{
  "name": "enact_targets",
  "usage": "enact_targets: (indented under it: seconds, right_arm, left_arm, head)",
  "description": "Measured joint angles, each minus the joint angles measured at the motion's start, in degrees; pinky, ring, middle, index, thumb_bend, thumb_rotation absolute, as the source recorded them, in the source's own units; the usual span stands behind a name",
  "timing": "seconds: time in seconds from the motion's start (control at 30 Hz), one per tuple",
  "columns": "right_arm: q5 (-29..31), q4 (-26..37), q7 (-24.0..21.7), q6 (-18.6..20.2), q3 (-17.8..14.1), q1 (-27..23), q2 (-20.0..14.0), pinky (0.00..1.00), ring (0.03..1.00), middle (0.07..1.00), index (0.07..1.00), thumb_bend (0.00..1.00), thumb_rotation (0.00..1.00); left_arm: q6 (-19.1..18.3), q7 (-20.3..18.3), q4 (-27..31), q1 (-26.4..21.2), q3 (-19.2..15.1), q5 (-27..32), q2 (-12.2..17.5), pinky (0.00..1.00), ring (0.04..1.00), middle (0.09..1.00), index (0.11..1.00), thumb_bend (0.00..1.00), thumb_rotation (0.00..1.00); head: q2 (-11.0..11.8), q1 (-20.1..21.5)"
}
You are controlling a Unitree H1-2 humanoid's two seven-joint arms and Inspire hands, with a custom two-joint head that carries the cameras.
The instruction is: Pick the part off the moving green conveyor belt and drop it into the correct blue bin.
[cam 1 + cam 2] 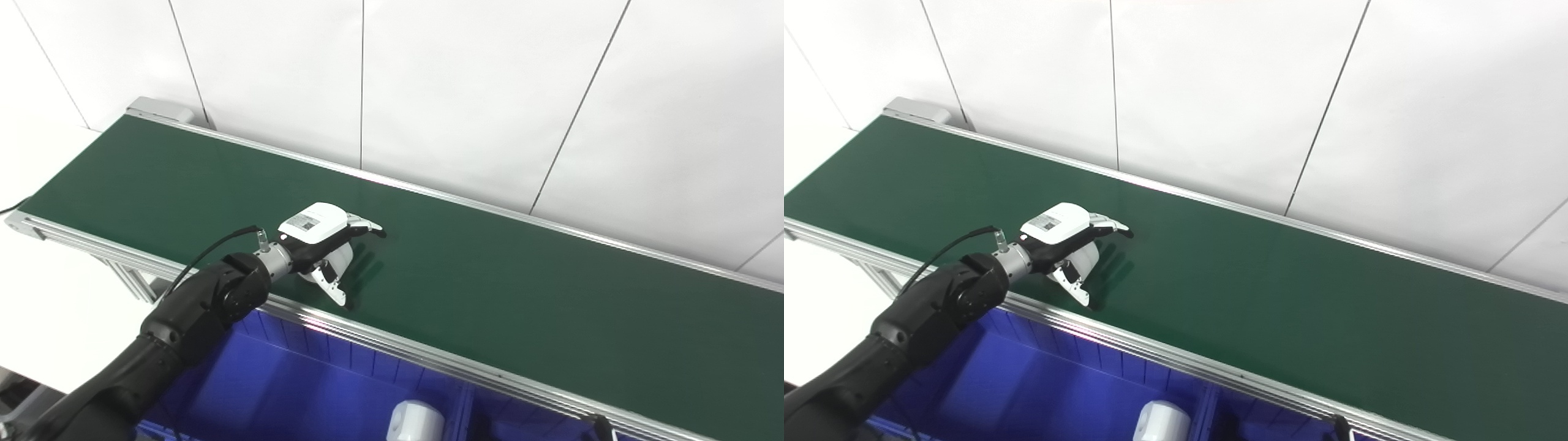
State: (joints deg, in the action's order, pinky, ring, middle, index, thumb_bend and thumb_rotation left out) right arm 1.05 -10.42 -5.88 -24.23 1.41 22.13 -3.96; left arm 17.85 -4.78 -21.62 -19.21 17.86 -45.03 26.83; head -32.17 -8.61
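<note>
White left hand (321, 242) — fingers spread over belt (490, 282).

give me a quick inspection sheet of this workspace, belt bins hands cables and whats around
surface: green conveyor belt with a silver rail along its near edge; the belt's visible stretch is bare apart from the hand.
job's things: a white part sits under the left hand, mostly hidden. One blue bin below the rail shows a bare floor; a white cylindrical piece stands at the divider to the next bin.
clutter: nothing seen.
hands: left hand over the belt near its front edge, fingers spread open over the white part; whether it is gripped or lifted cannot be told. Right hand barely in view.
cables: a black cable loops from the left wrist.
surroundings: white panelled wall behind the belt.
</note>
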Motion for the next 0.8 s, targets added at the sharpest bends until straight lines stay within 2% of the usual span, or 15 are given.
enact_targets:
  seconds: [0.13, 0.2, 0.23, 0.27, 0.4, 0.47, 0.6, 0.63, 0.67, 0.7, 0.77, 0.8]
  right_arm:
    - [0.35, 0.0, -0.17, 0.0, 0.04, 0.01, 0.05, 1.0, 0.976, 1.0, 1.0, 0.75, 1.0]
    - [0.44, 0.0, -0.24, 0.0, 0.08, 0.01, 0.06, 1.0, 0.977, 1.0, 1.0, 0.75, 1.0]
    - [0.45, 0.0, -0.26, 0.0, 0.11, 0.01, 0.07, 1.0, 0.976, 1.0, 1.0, 0.75, 1.0]
    - [0.46, 0.0, -0.29, 0.0, 0.14, 0.01, 0.08, 1.0, 0.978, 1.0, 1.0, 0.75, 1.0]
    - [0.27, 0.01, -0.28, 0.0, 0.26, 0.02, 0.16, 1.0, 0.976, 1.0, 1.0, 0.76, 1.0]
    - [0.22, 0.04, -0.26, 0.0, 0.38, 0.02, 0.22, 1.0, 0.976, 1.0, 1.0, 0.76, 1.0]
    - [0.47, 0.15, -0.87, 0.0, 0.41, 0.01, 0.19, 1.0, 0.977, 1.0, 1.0, 0.75, 1.0]
    - [0.6, 0.15, -1.07, 0.0, 0.41, 0.03, 0.19, 1.0, 0.976, 1.0, 1.0, 0.75, 1.0]
    - [0.68, 0.16, -1.25, 0.0, 0.41, 0.02, 0.19, 1.0, 0.976, 1.0, 1.0, 0.75, 1.0]
    - [0.69, 0.22, -1.33, 0.0, 0.46, 0.0, 0.19, 1.0, 0.973, 1.0, 1.0, 0.75, 1.0]
    - [0.7, 0.35, -1.38, 0.0, 0.5, 0.06, 0.21, 1.0, 0.971, 1.0, 1.0, 0.76, 1.0]
    - [0.71, 0.44, -1.4, 0.0, 0.51, 0.1, 0.21, 1.0, 0.968, 1.0, 1.0, 0.76, 1.0]
  left_arm:
    - [-1.37, -0.59, 1.46, -0.05, 1.48, -1.5, 0.29, 0.86, 0.883, 0.859, 0.811, 1.0, 0.24]
    - [-2.58, -1.84, 2.57, -0.27, 2.3, -2.46, 0.44, 0.85, 0.87, 0.844, 0.799, 1.0, 0.22]
    - [-2.75, -2.07, 2.72, -0.43, 2.45, -2.79, 0.46, 0.81, 0.838, 0.814, 0.778, 1.0, 0.18]
    - [-2.74, -1.48, 2.68, -0.55, 2.63, -3.2, 0.49, 0.71, 0.749, 0.735, 0.716, 1.0, 0.08]
    - [-2.22, 5.26, 0.6, -0.43, 3.04, -4.15, -0.01, 0.58, 0.575, 0.588, 0.6, 0.92, 0.0]
    - [-2.27, 6.5, 0.59, -0.43, 3.63, -4.66, -0.3, 0.57, 0.562, 0.576, 0.584, 0.92, 0.0]
    - [-2.9, 6.19, 1.95, -0.55, 5.07, -5.73, -0.3, 0.56, 0.558, 0.565, 0.555, 0.92, 0.0]
    - [-3.23, 5.76, 2.57, -0.56, 5.4, -6.11, -0.3, 0.56, 0.562, 0.566, 0.523, 0.73, 0.02]
    - [-3.91, 4.73, 3.22, -0.59, 5.72, -6.47, -0.3, 0.56, 0.563, 0.567, 0.517, 0.69, 0.03]
    - [-4.72, 3.6, 3.97, -0.64, 5.94, -6.74, -0.3, 0.56, 0.561, 0.565, 0.501, 0.59, 0.04]
    - [-7.35, 0.54, 6.15, -0.78, 6.42, -7.83, -0.31, 0.57, 0.555, 0.561, 0.493, 0.54, 0.04]
    - [-8.5, -0.9, 6.96, -0.93, 6.53, -8.5, -0.31, 0.55, 0.526, 0.498, 0.497, 0.53, 0.01]
  head:
    - [-0.18, -0.09]
    - [-0.18, -0.09]
    - [-0.18, -0.09]
    - [-0.35, 0.09]
    - [-0.53, 0.0]
    - [-0.53, 0.0]
    - [-0.62, 0.0]
    - [-0.62, 0.0]
    - [-0.62, 0.0]
    - [-0.62, 0.0]
    - [-0.88, -0.09]
    - [-0.97, -0.17]
